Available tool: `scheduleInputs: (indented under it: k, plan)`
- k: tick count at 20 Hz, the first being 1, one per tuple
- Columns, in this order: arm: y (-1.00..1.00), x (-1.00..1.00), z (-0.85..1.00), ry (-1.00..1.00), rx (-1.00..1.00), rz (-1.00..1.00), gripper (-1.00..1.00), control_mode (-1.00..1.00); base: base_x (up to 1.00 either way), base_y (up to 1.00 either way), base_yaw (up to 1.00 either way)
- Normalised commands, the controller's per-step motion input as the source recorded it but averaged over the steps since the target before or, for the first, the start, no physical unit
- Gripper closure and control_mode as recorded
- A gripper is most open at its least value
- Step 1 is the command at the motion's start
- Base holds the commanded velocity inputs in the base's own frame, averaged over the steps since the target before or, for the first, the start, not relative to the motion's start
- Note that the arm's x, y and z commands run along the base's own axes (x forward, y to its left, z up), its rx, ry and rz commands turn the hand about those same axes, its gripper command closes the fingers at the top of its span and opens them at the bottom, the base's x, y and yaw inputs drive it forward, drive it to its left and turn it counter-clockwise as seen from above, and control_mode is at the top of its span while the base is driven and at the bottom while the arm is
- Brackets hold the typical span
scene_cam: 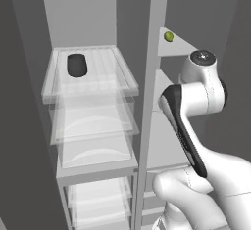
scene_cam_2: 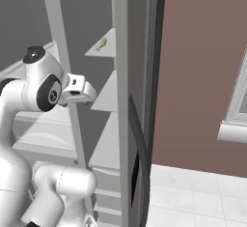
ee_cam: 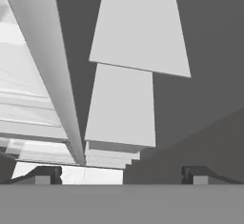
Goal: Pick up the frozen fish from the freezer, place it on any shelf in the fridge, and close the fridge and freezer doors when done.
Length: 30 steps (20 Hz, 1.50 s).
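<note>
A: Up on the freezer's [scene_cam_2: 107, 139] top shelf [scene_cam_2: 107, 47] the frozen fish [scene_cam_2: 100, 44] is lying.
B: Right; gripper [ee_cam: 122, 174] is hanging below, jaws apart, holding nothing. It's needing to rise, then level in over the shelf edge.

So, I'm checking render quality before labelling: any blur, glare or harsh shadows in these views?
Left base view: sharp, flat light, the clear glass shelves look hazy and layered. Right base view: crisp, soft shading on the freezer shelves, no glare. Hand view: slightly soft, even grey, no cast shadows.
</note>
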Motion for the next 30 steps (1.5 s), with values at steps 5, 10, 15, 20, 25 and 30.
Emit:
scheduleInputs:
  k: [5, 10, 15, 20, 25, 30]
  plan:
    - [-0.04, 0.02, 0.63, -0.33, -0.01, 0.0, -1.0, -1.0, 0.0, 0.0, 0.0]
    - [-0.09, 0.11, 0.56, -0.25, 0.0, 0.0, -1.0, -1.0, 0.0, 0.0, 0.0]
    - [-0.18, 0.18, 0.61, -0.15, 0.02, 0.02, -1.0, -1.0, 0.0, 0.0, 0.0]
    - [-0.31, 0.17, 0.63, -0.09, 0.09, 0.08, -1.0, -1.0, 0.0, 0.0, 0.0]
    - [-0.04, 0.28, 0.38, -0.02, 0.12, 0.14, -1.0, -1.0, 0.0, 0.0, 0.0]
    - [0.0, 0.35, 0.01, -0.02, 0.11, 0.13, -1.0, -1.0, 0.0, 0.0, 0.0]
